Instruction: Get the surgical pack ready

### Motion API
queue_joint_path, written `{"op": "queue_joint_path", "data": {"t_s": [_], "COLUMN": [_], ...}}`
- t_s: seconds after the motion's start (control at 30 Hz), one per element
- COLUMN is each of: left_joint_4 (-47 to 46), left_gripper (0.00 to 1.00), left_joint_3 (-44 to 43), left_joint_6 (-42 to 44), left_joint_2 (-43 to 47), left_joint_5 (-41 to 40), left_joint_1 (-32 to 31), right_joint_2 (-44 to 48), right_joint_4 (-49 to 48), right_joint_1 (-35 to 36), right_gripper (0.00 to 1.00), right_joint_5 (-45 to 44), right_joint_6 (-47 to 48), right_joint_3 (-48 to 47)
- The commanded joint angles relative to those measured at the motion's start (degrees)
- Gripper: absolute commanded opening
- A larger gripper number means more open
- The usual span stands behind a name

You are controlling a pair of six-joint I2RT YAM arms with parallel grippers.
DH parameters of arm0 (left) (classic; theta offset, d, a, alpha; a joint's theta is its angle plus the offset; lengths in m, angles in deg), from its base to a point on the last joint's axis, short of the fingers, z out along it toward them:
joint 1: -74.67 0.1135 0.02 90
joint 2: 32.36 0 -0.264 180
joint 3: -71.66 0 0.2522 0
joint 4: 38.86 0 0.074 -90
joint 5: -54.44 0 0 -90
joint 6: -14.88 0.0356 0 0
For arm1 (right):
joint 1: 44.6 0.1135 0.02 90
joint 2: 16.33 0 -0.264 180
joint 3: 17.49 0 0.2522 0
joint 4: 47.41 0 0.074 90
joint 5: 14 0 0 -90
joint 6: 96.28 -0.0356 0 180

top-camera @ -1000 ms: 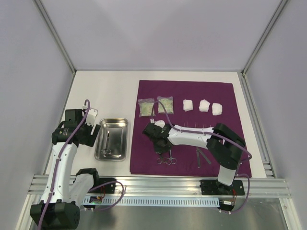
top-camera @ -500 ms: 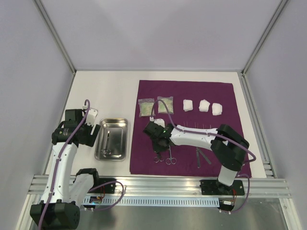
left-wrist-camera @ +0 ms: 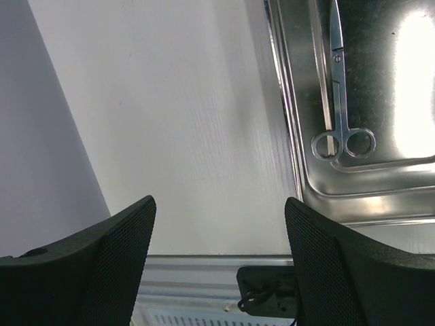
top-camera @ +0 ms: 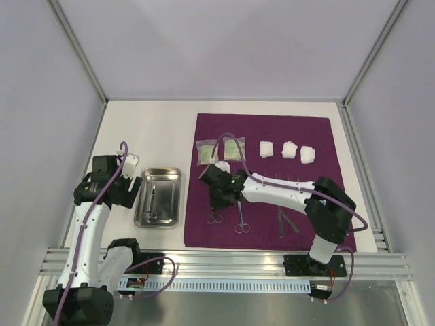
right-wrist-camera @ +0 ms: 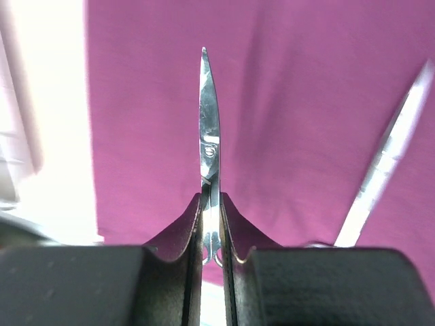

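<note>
At 9 o'clock on the sheet (top-camera: 285, 139), right gripper (right-wrist-camera: 211, 227) clamps scissors (right-wrist-camera: 209, 129). At 9 o'clock of the tray (top-camera: 174, 197), left gripper (left-wrist-camera: 219, 210) hangs, jaws apart.

I see glossy polished steel on the scissors (right-wrist-camera: 209, 136), a mirror-bright metal tray (left-wrist-camera: 370, 81), matt purple cloth (right-wrist-camera: 285, 102), and a smooth white bench (left-wrist-camera: 190, 122).

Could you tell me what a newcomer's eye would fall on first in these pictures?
The deep-purple sheet covering the right half of the table stands out first, with clear packets and white gauze pads lined along its far part. Over its left part, the right gripper is shut on a pair of scissors. Left of the sheet sits a shiny steel tray holding a second pair of scissors, the left gripper open beside it.
</note>
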Motion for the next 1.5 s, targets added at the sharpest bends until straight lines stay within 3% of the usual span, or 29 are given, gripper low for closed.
{"op": "queue_joint_path", "data": {"t_s": [0.0,0.23,0.67,0.97,1.47], "left_joint_4": [-1.90,-3.31,-4.63,-5.33,-5.60], "left_gripper": [0.85,0.85,0.85,0.86,0.86], "left_joint_3": [0.44,0.79,1.75,2.63,3.07], "left_joint_6": [-0.54,-1.25,-1.69,-1.51,-1.60], "left_joint_2": [0.33,0.41,0.59,0.33,0.15], "left_joint_5": [-1.35,-3.72,-5.40,-5.40,-5.40], "left_joint_1": [0.41,0.32,0.41,0.32,0.41], "right_joint_2": [2.72,-8.07,-28.83,-37.62,-42.81], "right_joint_4": [-4.58,-13.19,-9.60,-7.58,-6.00], "right_joint_1": [1.40,4.12,8.52,9.93,10.02], "right_gripper": [0.00,0.00,0.01,0.00,0.00], "right_joint_5": [0.90,1.86,-1.91,-2.45,-4.64], "right_joint_6": [-3.81,-11.99,-15.87,-19.20,-20.26], "right_joint_3": [-7.49,-18.73,-42.64,-50.39,-54.53]}}
